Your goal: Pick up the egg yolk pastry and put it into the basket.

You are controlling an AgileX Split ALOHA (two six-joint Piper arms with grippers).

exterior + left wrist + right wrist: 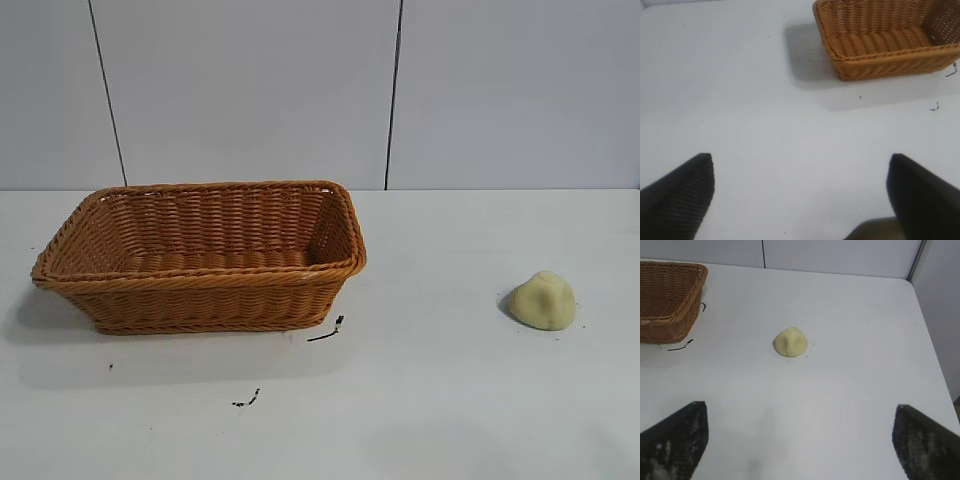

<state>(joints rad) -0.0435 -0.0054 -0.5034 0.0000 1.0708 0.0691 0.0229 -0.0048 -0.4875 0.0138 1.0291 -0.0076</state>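
Observation:
The egg yolk pastry, a small pale yellow dome, lies on the white table at the right; it also shows in the right wrist view. The orange-brown wicker basket stands at the left and is empty; it shows in the left wrist view and partly in the right wrist view. Neither arm shows in the exterior view. My right gripper is open and empty above the table, well short of the pastry. My left gripper is open and empty, apart from the basket.
Small black marks lie on the table in front of the basket. A grey panelled wall stands behind the table. The table's right edge shows in the right wrist view.

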